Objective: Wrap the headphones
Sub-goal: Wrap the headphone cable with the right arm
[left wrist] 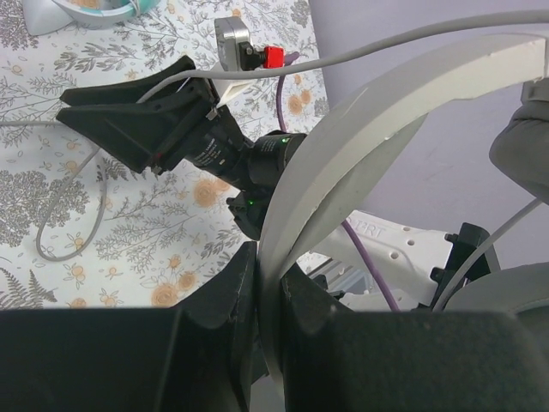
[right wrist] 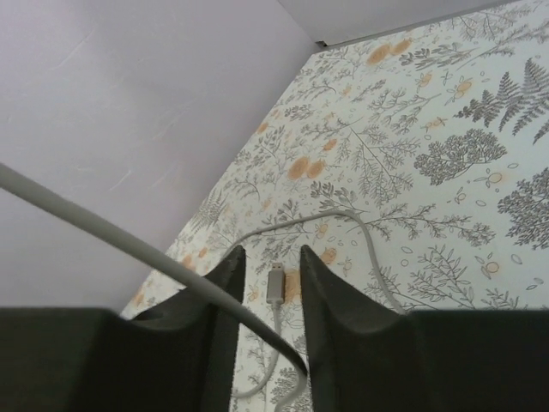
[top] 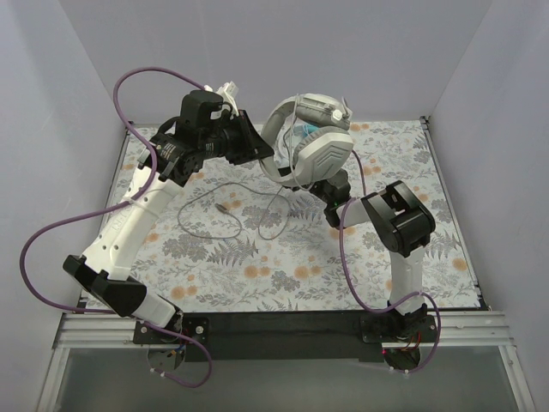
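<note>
One white-grey pair of headphones point(top: 324, 148) hangs above the tabletop point(top: 257, 275), its headband point(left wrist: 343, 172) clamped tight in the left end effector point(left wrist: 268, 262). Close beside them the right end effector point(right wrist: 268, 257) stands part open, gripping nothing, with the thin grey cable point(right wrist: 129, 245) crossing its gap.
</note>
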You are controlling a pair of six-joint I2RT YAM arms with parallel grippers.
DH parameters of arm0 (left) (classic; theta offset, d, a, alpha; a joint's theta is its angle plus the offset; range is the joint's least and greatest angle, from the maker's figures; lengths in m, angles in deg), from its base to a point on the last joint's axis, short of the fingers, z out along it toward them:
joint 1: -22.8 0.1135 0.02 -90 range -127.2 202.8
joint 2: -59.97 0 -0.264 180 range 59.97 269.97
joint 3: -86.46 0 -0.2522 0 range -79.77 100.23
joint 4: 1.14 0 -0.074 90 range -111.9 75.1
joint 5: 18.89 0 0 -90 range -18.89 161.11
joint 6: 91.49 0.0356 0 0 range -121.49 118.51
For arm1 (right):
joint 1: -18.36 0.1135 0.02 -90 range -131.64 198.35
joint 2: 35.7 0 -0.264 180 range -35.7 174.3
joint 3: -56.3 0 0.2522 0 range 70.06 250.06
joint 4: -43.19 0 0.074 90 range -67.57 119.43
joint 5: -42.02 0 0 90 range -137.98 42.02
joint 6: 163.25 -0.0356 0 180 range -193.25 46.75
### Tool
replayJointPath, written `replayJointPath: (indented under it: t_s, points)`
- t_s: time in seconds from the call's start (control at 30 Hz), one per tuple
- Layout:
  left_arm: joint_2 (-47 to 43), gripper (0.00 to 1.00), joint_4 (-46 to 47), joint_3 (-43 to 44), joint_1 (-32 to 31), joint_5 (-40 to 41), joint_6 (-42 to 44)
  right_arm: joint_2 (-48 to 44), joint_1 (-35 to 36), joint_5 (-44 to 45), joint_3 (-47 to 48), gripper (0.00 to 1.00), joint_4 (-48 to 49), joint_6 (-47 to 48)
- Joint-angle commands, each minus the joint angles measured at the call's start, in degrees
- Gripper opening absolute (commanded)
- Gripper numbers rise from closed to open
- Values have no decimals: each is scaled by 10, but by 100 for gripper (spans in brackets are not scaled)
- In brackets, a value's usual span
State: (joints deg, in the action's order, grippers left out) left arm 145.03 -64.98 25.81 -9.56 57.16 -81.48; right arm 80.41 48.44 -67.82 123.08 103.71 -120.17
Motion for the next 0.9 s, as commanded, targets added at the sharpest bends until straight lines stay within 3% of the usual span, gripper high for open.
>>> replayJointPath:
  t_s: [0.0,0.07,0.1,0.2,0.67,0.87]
  points:
    - [-22,0,40,10,3,-5,-20,9,7,35,9,35,207,-21]
    - [-22,0,39,16,2,-2,-19,3,7,42,-11,26,205,-21]
    - [-23,0,38,16,3,2,-19,1,6,46,-21,15,206,-22]
    - [-24,0,38,19,3,13,-18,-16,4,64,-78,1,218,-17]
    - [-45,0,102,-26,3,49,-29,-106,9,42,-239,1,202,9]
    - [-54,0,137,-64,4,97,-27,-194,47,52,-272,1,53,67]
